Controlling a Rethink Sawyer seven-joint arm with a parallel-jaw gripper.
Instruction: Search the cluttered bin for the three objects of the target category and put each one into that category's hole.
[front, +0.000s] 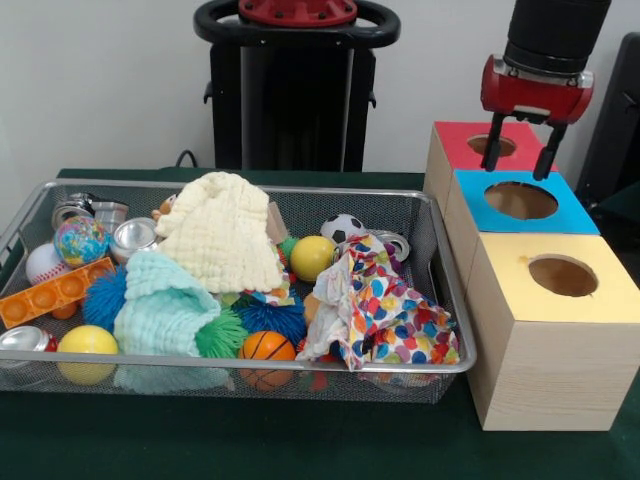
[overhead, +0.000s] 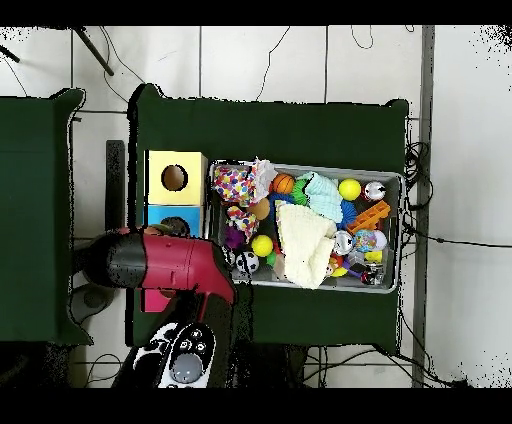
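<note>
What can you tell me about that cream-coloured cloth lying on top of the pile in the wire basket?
The cream cloth is a soft, crinkled fabric with a waffle-like texture, loosely bunched into a mound. It lies on top of the clutter near the middle of the wire basket, toward its far side. Its lower edge overlaps a pale mint cloth, and a yellow ball sits right beside it. The gripper is away over the boxes, not touching it.
</note>
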